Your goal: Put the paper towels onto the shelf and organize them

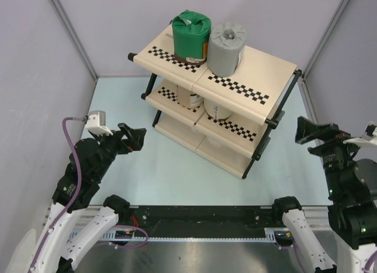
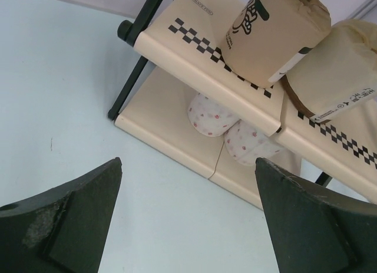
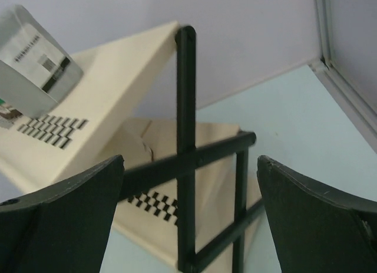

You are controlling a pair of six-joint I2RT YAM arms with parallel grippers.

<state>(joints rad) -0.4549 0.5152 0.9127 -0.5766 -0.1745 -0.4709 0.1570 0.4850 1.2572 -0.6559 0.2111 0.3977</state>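
The shelf [image 1: 259,61] stands at the back of the table. On its top tier a green-wrapped paper towel roll [image 1: 190,32] and a grey roll [image 1: 227,46] stand upright side by side. Two tan rolls [image 2: 272,31] [image 2: 337,72] sit on the middle tier, and two white rolls with red dots [image 2: 210,115] [image 2: 250,144] lie on the bottom tier. My left gripper [image 1: 134,137] [image 2: 188,162] is open and empty, left of the shelf. My right gripper [image 1: 305,131] [image 3: 191,160] is open and empty, off the shelf's right end, facing its black post [image 3: 185,137]. The grey roll [image 3: 32,63] shows at upper left in the right wrist view.
The shelf sits on a pale blue table top [image 1: 147,173] enclosed by grey walls with metal corner rails [image 1: 70,37]. A black mounting rail [image 1: 200,217] runs along the near edge between the two arm bases.
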